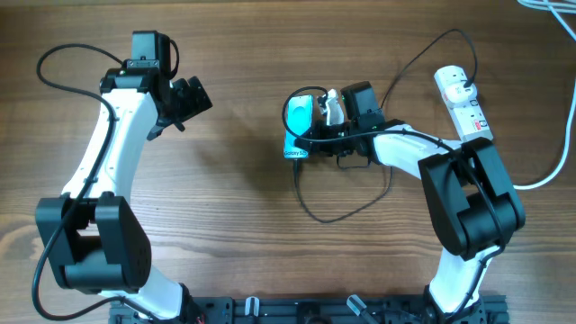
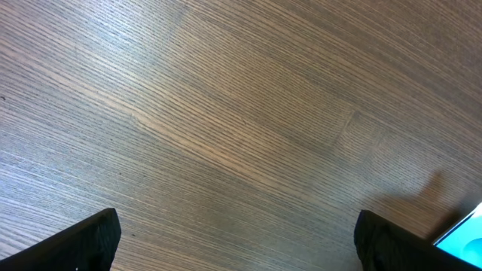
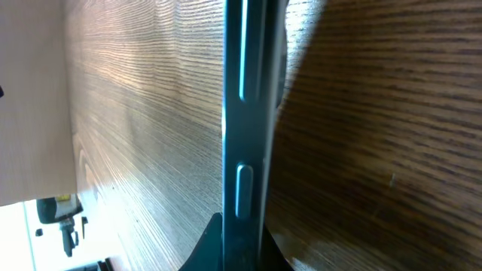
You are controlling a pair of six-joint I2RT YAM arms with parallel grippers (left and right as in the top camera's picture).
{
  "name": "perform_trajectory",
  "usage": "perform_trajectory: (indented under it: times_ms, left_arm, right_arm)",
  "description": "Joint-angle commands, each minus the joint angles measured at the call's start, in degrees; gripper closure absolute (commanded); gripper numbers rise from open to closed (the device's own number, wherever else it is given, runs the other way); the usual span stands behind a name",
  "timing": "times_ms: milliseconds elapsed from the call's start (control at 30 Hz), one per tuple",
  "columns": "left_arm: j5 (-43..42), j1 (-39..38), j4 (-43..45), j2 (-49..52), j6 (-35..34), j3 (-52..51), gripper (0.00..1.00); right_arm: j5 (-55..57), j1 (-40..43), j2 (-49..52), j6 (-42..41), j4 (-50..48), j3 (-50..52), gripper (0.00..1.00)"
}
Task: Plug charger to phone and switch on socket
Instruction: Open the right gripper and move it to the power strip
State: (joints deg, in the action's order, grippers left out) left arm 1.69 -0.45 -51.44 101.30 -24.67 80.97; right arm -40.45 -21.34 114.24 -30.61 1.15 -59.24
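Note:
The phone (image 1: 300, 124), with a cyan screen, sits at the table's middle, and my right gripper (image 1: 322, 121) is shut on it. In the right wrist view the phone (image 3: 245, 128) shows edge-on between the two fingers (image 3: 242, 252), with its side buttons facing the camera. The charger's thin black cable (image 1: 346, 211) loops in front of the phone and runs up to its white plug (image 1: 462, 89) in the socket (image 1: 468, 110) at the back right. The connector tip is hidden. My left gripper (image 1: 191, 99) is open and empty at the far left, over bare wood (image 2: 241, 252).
The socket's thick white cord (image 1: 551, 180) curves off the right edge. A corner of the cyan phone (image 2: 465, 237) shows at the bottom right of the left wrist view. The right arm's black body (image 1: 468, 193) stands beside the cable loop.

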Motion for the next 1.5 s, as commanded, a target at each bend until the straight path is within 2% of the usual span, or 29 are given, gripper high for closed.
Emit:
perform_trajectory:
  times_ms: [0,300,433,567,667,900,967,1133,1267,1300,1367,1400,1467]
  left_arm:
    - [1.0,0.3,-0.1,-0.2,0.5,0.9,0.00]
    - [0.9,0.3,0.0,-0.2,0.4,0.9,0.00]
    - [0.9,0.3,-0.1,-0.2,0.4,0.9,0.00]
    - [0.9,0.3,-0.1,-0.2,0.4,0.9,0.00]
    - [0.9,0.3,0.0,-0.2,0.5,0.9,0.00]
    - [0.9,0.3,-0.1,-0.2,0.5,0.9,0.00]
    - [1.0,0.3,-0.1,-0.2,0.5,0.9,0.00]
    - [0.9,0.3,-0.1,-0.2,0.5,0.9,0.00]
    - [0.9,0.3,-0.1,-0.2,0.5,0.9,0.00]
    - [0.9,0.3,-0.1,-0.2,0.5,0.9,0.00]
    - [0.9,0.3,-0.1,-0.2,0.5,0.9,0.00]
    - [0.9,0.3,-0.1,-0.2,0.4,0.9,0.00]
    - [1.0,0.3,-0.1,-0.2,0.5,0.9,0.00]
  right_arm:
    - [6.1,-0.2,1.6,0.7,0.2,0.1,0.91]
    - [6.4,-0.2,1.6,0.7,-0.7,0.1,0.78]
    - [7.3,-0.2,1.6,0.7,-1.1,0.1,0.68]
    - [7.6,-0.1,1.6,0.6,-0.6,0.0,0.50]
    - [8.7,-0.1,1.6,0.5,-0.1,0.0,0.43]
    - [10.5,-0.1,0.7,0.4,0.7,0.0,0.38]
    - [13.9,0.0,-2.0,0.9,7.3,-1.6,0.35]
    - [13.9,0.0,-7.1,6.3,21.0,-8.7,0.31]
    - [19.3,3.6,-8.8,8.5,39.7,-19.8,0.27]
    - [21.7,5.5,-8.8,10.1,45.4,-22.8,0.25]
    - [30.0,9.1,-8.8,12.7,53.5,-26.4,0.16]
    - [35.8,11.5,-8.8,12.7,56.5,-26.9,0.11]
    - [42.8,15.0,-8.7,14.0,58.8,-26.9,0.08]
